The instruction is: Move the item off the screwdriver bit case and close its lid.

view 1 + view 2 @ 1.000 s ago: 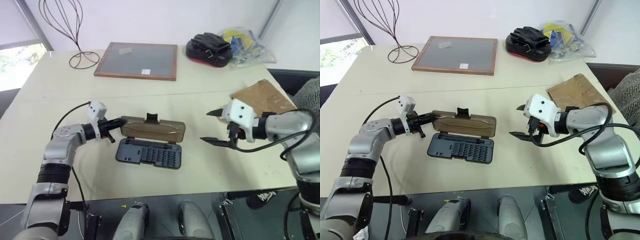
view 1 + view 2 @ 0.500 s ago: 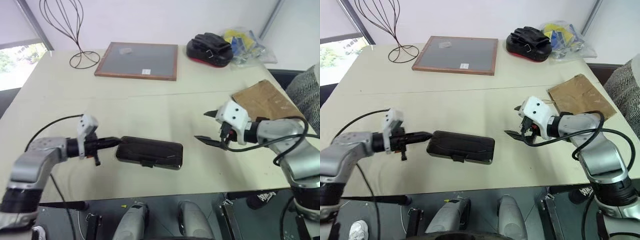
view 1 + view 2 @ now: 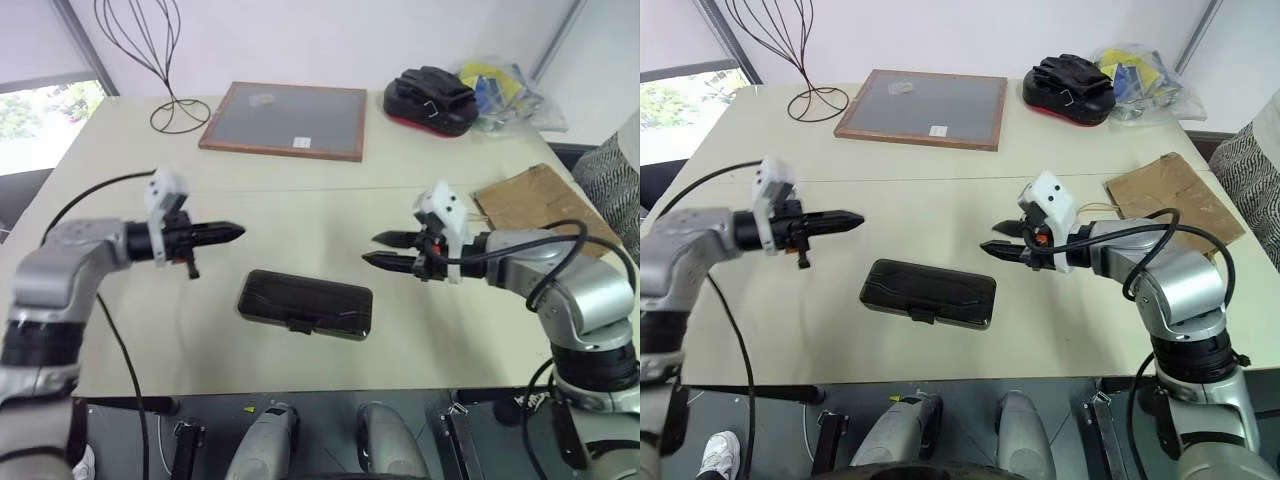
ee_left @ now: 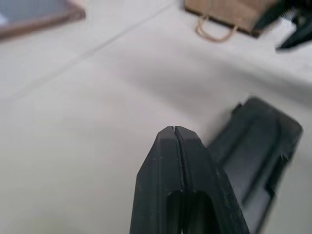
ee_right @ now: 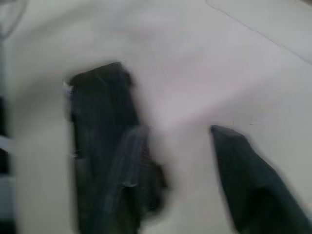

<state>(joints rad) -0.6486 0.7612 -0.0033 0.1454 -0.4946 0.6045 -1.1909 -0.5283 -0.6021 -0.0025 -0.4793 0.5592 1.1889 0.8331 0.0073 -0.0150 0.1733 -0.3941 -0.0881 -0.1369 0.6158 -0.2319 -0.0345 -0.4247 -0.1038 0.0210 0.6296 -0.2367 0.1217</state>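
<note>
The flat, dark case [image 3: 305, 304] lies shut on the pale table [image 3: 300, 215], its smooth lid [image 3: 930, 288] down. The crumpled brown paper bag [image 3: 540, 204] rests far right, well apart. The left claw [image 3: 232, 232] is clenched, empty, left of the case. The right claw [image 3: 378, 249], blurred in its wrist view, seems parted and empty.

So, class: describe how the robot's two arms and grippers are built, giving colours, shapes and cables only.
Both arms are rounded silver-grey metal segments with black joint bands. Each wrist carries a small white block, and a black cable loops along each arm. The left gripper and right gripper each have two slim, pointed black fingers.
</note>
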